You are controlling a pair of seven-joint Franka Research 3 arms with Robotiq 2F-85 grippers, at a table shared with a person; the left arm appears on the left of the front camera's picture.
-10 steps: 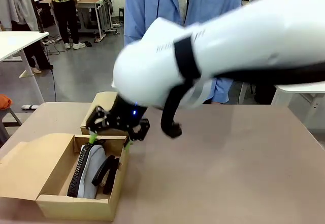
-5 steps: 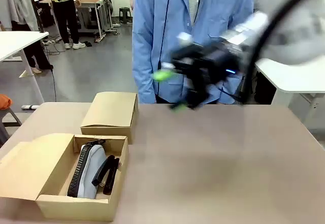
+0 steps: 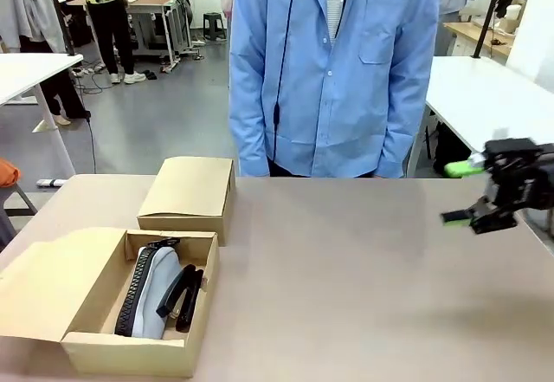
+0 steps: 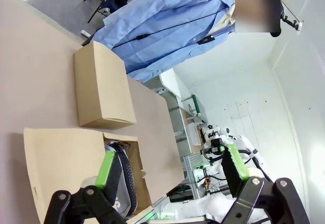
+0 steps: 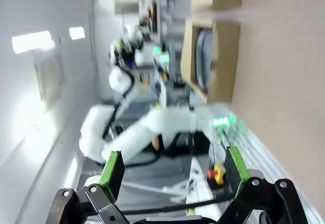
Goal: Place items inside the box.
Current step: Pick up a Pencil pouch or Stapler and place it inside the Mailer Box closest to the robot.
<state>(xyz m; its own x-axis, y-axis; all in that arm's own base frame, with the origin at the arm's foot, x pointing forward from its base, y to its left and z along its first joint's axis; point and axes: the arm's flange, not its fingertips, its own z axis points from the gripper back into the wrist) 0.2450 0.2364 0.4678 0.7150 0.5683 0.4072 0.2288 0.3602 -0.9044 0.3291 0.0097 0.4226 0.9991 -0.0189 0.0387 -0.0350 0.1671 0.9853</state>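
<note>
The right gripper [image 3: 467, 193] is hovering with its green pads spread wide and nothing between them, above the table [image 3: 363, 287]. Well off to its side, the open box [image 3: 138, 347] is holding the grey zip pencil pouch [image 3: 156, 291], with what is probably a black stapler [image 3: 183, 295] lying against it. The left gripper [image 4: 170, 170] is standing wide and empty, with the box just beyond its fingers.

1. Open box [image 3: 86, 347]: matt brown cardboard, far left of the right gripper [image 3: 474, 193].
2. Grey zip pencil pouch [image 3: 156, 291]: soft cloth, black zip.
3. Stapler [image 3: 183, 295]: black, slight sheen.
4. Table [image 3: 363, 295]: smooth matt tan.
5. Gripper pads: glossy green.
</note>
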